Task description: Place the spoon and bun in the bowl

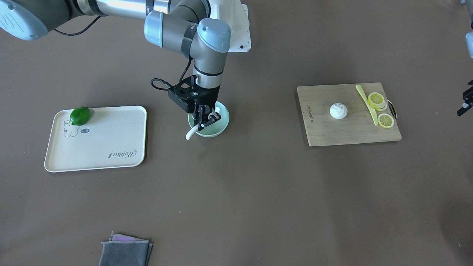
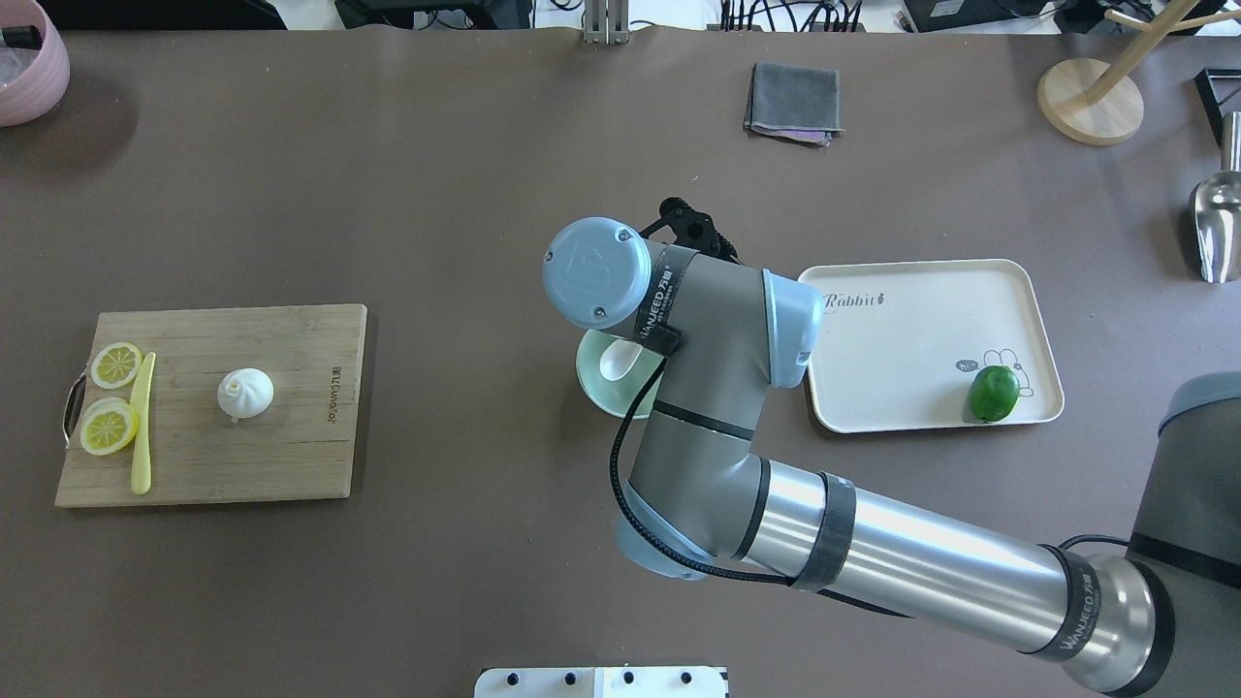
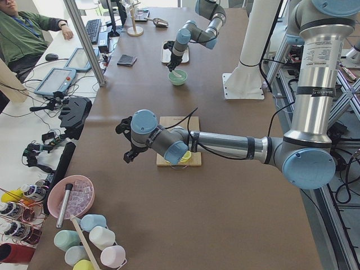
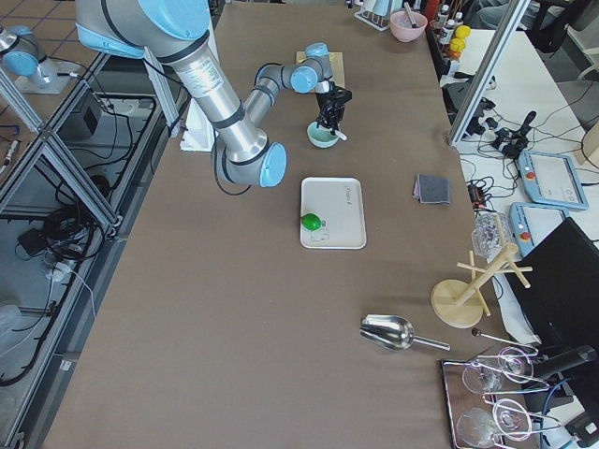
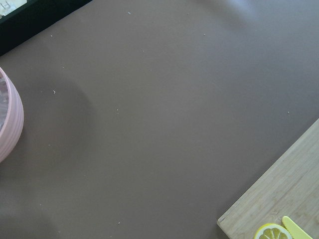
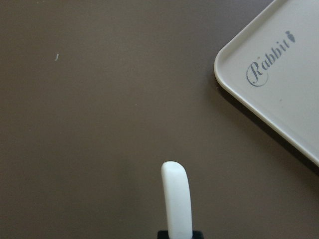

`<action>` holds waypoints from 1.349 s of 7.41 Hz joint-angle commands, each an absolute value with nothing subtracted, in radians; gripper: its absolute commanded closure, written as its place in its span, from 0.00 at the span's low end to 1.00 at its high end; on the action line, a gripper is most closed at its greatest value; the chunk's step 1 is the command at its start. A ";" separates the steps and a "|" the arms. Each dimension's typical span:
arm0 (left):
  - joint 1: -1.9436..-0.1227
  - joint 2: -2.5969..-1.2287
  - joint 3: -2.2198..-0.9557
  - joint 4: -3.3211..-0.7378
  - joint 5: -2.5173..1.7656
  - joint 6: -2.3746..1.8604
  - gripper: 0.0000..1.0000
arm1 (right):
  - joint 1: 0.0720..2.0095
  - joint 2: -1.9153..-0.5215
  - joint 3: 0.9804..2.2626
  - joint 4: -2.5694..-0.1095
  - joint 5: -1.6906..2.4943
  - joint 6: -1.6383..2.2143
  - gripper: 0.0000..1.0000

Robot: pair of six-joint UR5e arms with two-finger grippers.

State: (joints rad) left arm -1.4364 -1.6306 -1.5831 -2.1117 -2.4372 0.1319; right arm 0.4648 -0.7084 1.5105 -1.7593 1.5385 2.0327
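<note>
The pale mint-green bowl [image 1: 223,126] stands mid-table, also in the overhead view [image 2: 589,380]. The white spoon [image 1: 191,132] lies with its scoop [image 2: 618,361] in the bowl and its handle out over the rim. My right gripper [image 1: 207,120] is right above the bowl, its fingers on both sides of the handle. The handle [image 6: 176,199] comes out of the grip in the right wrist view. The white bun [image 1: 338,110] sits on the wooden cutting board [image 1: 332,131], far from the bowl. My left gripper [image 1: 466,100] shows partly beyond the board. It is open.
A pale-yellow knife [image 1: 366,103] and lemon slices [image 1: 377,99] lie on the board beside the bun. A cream tray [image 1: 103,147] with a green lime [image 1: 80,115] is beside the bowl. A folded grey cloth [image 1: 125,251], a pink bowl [image 2: 29,78] and a metal scoop [image 2: 1217,223] lie at the edges.
</note>
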 commanded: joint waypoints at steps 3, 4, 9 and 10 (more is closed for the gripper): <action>-1.436 -1.631 -1.585 -2.112 -2.441 0.130 0.02 | 0.468 -0.722 1.543 -1.766 1.520 1.927 0.00; -1.436 -1.631 -1.586 -2.111 -2.444 0.126 0.02 | 0.477 -0.786 1.646 -1.766 1.525 1.858 0.00; -1.040 -1.641 -1.636 -2.517 -2.269 -0.780 0.01 | 0.840 -1.133 1.948 -1.752 1.952 1.171 0.00; -0.922 -1.643 -1.675 -2.517 -2.141 -0.851 0.01 | 0.947 -1.178 1.948 -1.753 2.035 0.967 0.00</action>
State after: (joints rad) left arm -1.0701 -1.6411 -1.6334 -2.4819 -2.2924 -0.7199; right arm 0.8162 -1.1128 1.9327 -1.7531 1.9185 1.2017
